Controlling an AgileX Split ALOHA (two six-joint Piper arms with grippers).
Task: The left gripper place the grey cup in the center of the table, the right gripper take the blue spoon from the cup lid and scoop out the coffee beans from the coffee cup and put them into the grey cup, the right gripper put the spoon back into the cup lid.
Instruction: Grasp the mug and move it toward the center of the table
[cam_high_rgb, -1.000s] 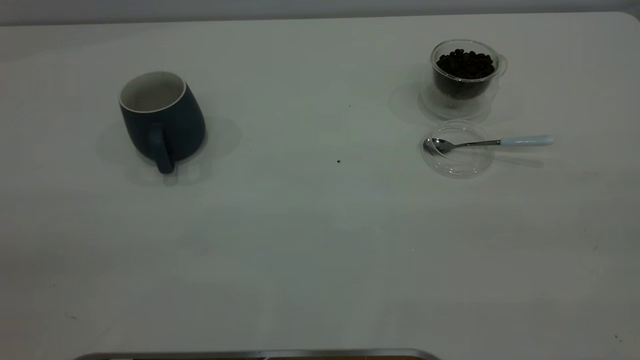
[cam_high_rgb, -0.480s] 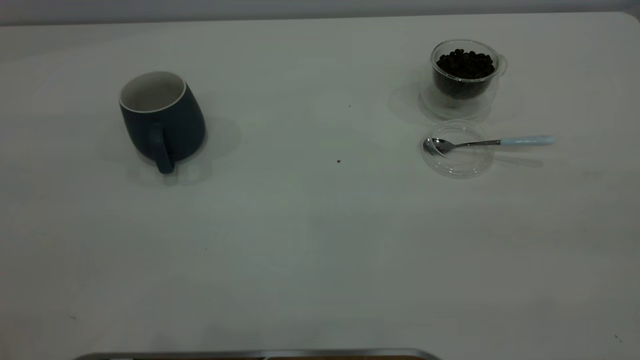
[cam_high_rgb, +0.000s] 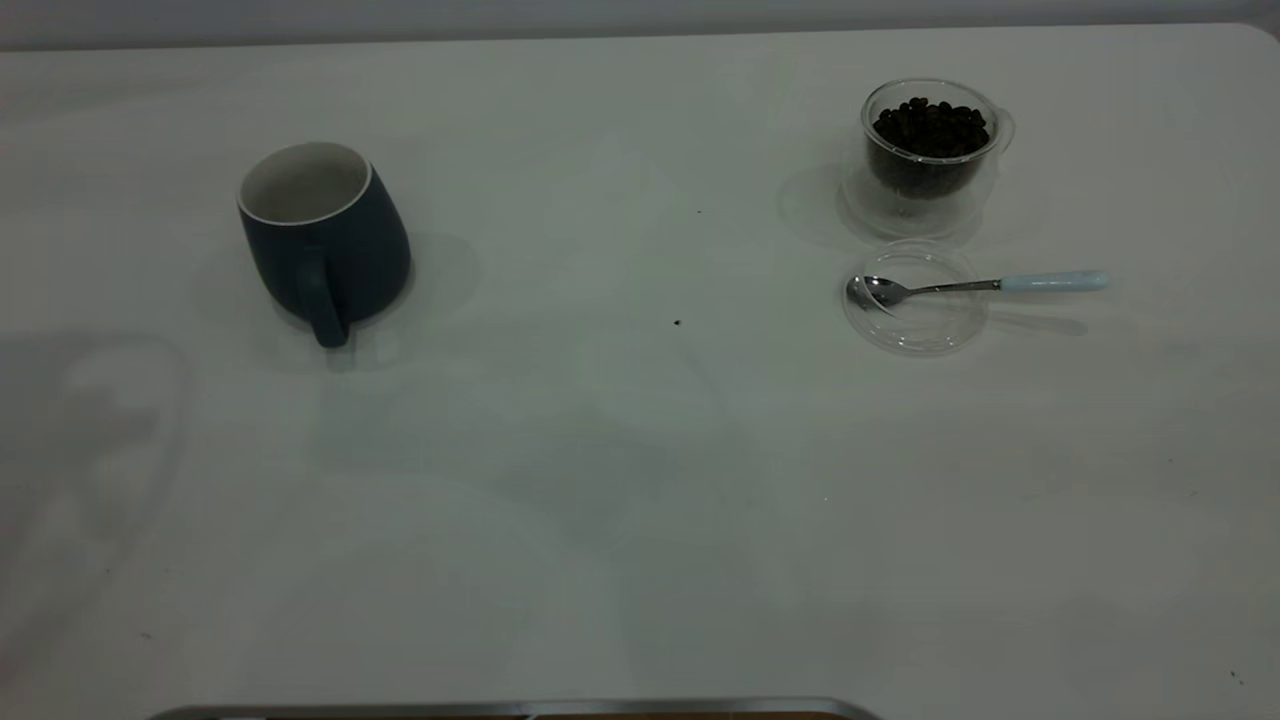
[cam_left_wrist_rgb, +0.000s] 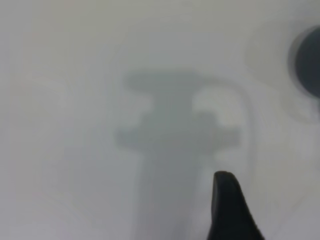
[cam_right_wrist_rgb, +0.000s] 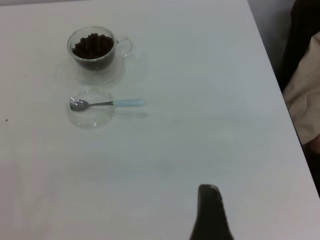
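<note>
Both grippers are open; each wrist view shows only one dark fingertip, the left gripper's (cam_left_wrist_rgb: 227, 207) and the right gripper's (cam_right_wrist_rgb: 210, 212), above bare table (cam_high_rgb: 640, 480). At far left the grey cup (cam_high_rgb: 325, 235) stands upright, handle toward the near side. At far right the coffee cup (cam_high_rgb: 928, 150) holds coffee beans (cam_high_rgb: 932, 125). Just in front of it lies the cup lid (cam_high_rgb: 915, 300), the blue spoon (cam_high_rgb: 980, 285) resting with its bowl in the lid and its handle pointing right.

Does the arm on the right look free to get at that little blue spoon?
Probably yes. The blue spoon lies bowl-down in the cup lid, its handle sticking out over bare table toward that side, with nothing over it.
</note>
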